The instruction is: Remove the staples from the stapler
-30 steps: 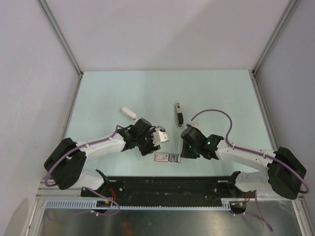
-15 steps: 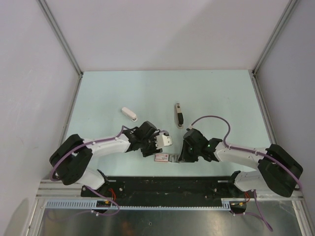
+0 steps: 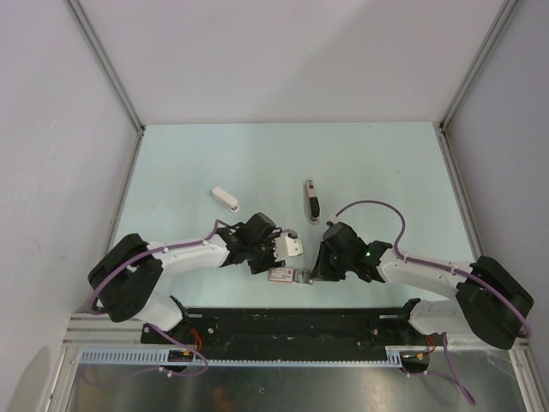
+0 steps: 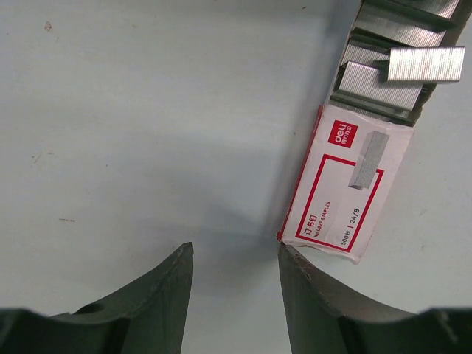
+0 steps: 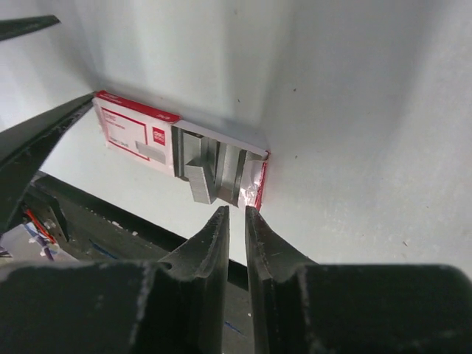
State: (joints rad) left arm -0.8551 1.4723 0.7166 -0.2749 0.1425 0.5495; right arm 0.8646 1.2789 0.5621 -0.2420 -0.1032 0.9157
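Note:
The stapler (image 3: 311,199), dark grey and white, lies on the table beyond both arms, and neither gripper touches it. The tiny silver staples show in strips in both wrist views. A pink-and-white packet (image 3: 283,275) lies near the front edge, with silver strips (image 4: 398,70) spilling from its open end. My left gripper (image 4: 236,251) is open and empty, and its right fingertip (image 4: 295,265) is at the packet's (image 4: 346,184) corner. My right gripper (image 5: 237,212) is shut and empty, with its tips just short of the packet's (image 5: 140,136) open end.
A small white oblong object (image 3: 225,197) lies on the table at the left, beyond the left arm. The black base rail (image 3: 292,322) runs just in front of the packet. Grey walls enclose the table (image 3: 386,163) on three sides.
Both grippers have come down towards the packet. The left one has barely shifted, at its left end, and the right one has moved slightly nearer, at its right end.

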